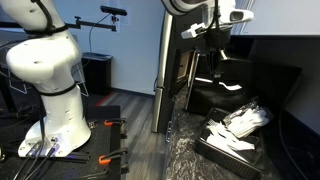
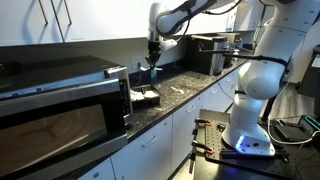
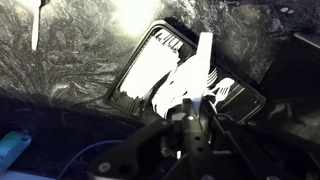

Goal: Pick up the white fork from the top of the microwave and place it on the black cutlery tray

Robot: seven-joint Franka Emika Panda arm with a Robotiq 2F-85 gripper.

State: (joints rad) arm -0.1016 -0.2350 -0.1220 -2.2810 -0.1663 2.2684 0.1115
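One white fork point(image 3: 204, 55) — in hand point(image 3: 195, 108) — overhangs black cutlery tray point(image 3: 127, 72).

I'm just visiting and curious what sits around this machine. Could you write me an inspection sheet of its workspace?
Surface: dark speckled stone counter.
Job's things: thin white plastic fork in the hand, above the shallow black rectangular tray of white cutlery; large silver microwave next to the tray.
Clutter: one loose white utensil on the counter.
Hand: robot hand appears shut on the fork.
Cables: bundle by the white robot base.
Surroundings: white cabinets under the counter.
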